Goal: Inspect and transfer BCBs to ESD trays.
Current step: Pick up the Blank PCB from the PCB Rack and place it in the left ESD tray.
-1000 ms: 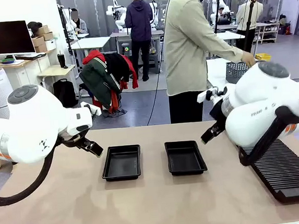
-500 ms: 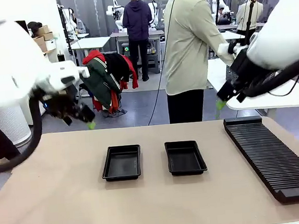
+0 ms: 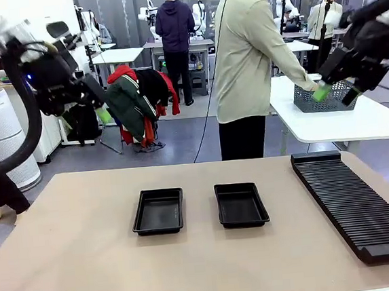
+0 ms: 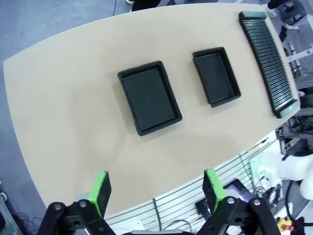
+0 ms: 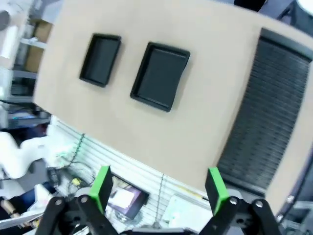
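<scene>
While grippers (image 4: 156, 183) (image 5: 157, 183) gape, ESD trays (image 3: 158, 210) (image 3: 240, 204) lie apart.

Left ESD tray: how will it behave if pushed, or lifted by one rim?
Probably light: the left ESD tray looks shallow, thin-walled and empty. Pushed, it likely slides rather than tips, sitting flat and low on the smooth table. The sloping rim may make a pinch grip slip; a one-sided lift might flex it.
</scene>
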{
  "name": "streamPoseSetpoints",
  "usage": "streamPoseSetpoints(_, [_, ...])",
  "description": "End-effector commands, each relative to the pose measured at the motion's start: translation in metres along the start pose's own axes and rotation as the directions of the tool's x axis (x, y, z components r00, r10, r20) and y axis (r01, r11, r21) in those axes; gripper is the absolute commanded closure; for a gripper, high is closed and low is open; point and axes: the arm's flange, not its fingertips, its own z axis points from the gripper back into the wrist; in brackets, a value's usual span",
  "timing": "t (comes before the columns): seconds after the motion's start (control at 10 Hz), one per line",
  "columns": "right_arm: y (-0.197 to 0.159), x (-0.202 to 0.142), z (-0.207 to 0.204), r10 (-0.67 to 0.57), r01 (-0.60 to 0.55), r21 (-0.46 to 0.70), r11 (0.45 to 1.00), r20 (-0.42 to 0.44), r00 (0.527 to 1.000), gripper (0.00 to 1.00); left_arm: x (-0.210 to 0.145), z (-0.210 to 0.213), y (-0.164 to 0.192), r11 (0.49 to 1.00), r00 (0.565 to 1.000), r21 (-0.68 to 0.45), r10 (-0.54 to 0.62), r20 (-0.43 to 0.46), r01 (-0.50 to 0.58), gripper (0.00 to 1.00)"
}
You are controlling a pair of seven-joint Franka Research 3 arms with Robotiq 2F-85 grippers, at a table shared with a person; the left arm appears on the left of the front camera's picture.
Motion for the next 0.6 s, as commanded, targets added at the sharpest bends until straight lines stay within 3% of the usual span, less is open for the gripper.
streamPoseSetpoints(0.0, [-0.017,0.012,0.023,-0.119,0.123,0.137,0.983,-0.040,0.992,0.00,0.008,0.014,0.009,0.991,0.995,-0.081,0.100,-0.020,-0.102,0.00])
streamPoseSetpoints(0.3, [-0.045,0.016,0.052,-0.215,0.222,0.225,0.949,-0.056,0.975,0.00,0.009,0.045,0.027,0.965,0.981,-0.177,0.191,-0.023,-0.192,0.00])
streamPoseSetpoints(0.5, [-0.057,0.015,0.065,-0.273,0.275,0.244,0.930,-0.044,0.961,0.00,0.007,0.057,0.036,0.959,0.971,-0.158,0.235,-0.034,-0.237,0.00])
